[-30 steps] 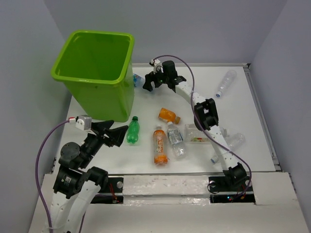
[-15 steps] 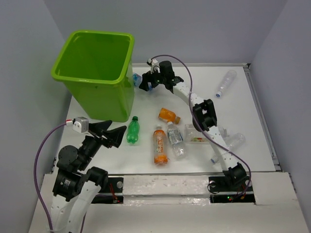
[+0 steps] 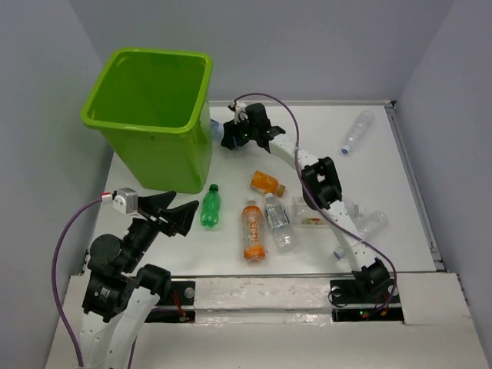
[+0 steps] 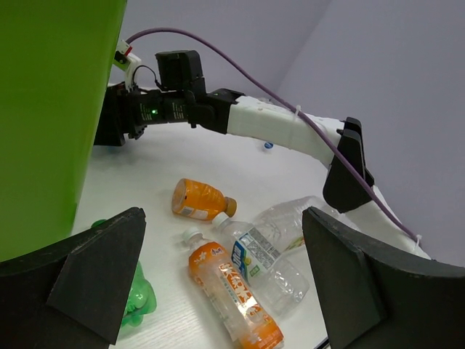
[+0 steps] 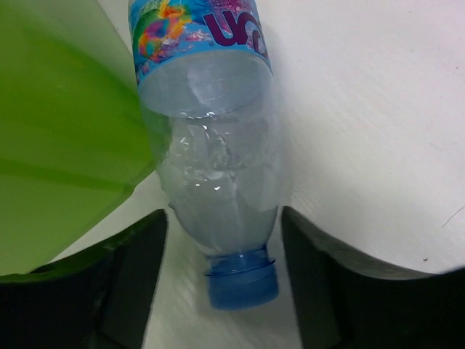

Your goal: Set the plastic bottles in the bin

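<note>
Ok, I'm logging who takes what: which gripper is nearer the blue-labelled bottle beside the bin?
Right. The right gripper straddles the blue-labelled bottle beside the bin; the left gripper is well away at the bin's near side, by the green bottle.

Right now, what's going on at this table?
The right gripper straddles a blue-capped bottle lying beside the bin; whether it grips it yet is unclear. The left gripper hangs open near the green bottle, holding nothing. Several other bottles lie on the table; none shows inside the bin.
</note>
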Controlling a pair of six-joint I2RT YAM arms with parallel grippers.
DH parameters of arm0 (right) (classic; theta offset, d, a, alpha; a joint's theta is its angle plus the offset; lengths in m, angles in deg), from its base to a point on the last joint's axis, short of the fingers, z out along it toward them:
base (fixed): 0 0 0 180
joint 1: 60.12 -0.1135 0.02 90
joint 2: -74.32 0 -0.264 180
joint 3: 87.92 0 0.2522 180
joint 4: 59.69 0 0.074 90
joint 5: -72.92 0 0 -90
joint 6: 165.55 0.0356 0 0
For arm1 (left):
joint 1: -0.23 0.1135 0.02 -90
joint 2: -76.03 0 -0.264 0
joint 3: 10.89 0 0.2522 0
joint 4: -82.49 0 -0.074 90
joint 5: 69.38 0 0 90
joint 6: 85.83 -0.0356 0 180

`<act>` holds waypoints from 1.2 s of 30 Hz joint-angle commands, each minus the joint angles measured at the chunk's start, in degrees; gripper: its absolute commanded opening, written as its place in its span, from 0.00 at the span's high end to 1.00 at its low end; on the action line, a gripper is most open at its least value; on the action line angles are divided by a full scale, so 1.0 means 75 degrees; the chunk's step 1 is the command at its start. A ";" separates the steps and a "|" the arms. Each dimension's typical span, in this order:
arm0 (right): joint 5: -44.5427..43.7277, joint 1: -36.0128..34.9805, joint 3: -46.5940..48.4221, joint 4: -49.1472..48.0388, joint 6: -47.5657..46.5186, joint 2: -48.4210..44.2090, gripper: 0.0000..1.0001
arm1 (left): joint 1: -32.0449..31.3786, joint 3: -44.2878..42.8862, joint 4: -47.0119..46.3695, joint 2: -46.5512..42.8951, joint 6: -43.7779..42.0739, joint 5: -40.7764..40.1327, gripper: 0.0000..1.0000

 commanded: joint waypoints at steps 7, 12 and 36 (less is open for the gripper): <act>-0.0458 -0.0181 -0.2290 -0.1154 -0.0053 -0.1950 0.81 | 0.0004 -0.0008 -0.0280 -0.0073 0.0015 0.0075 0.02; -0.1194 -0.0181 -0.4380 -0.2631 0.0006 -0.3566 0.88 | -0.0007 -0.0043 -0.0221 0.0266 0.0003 0.0215 0.02; -0.2568 -0.1304 -0.6836 -0.1722 -0.0565 -1.0324 0.99 | -0.0486 -0.0535 0.1419 0.4004 0.0671 -0.1319 0.01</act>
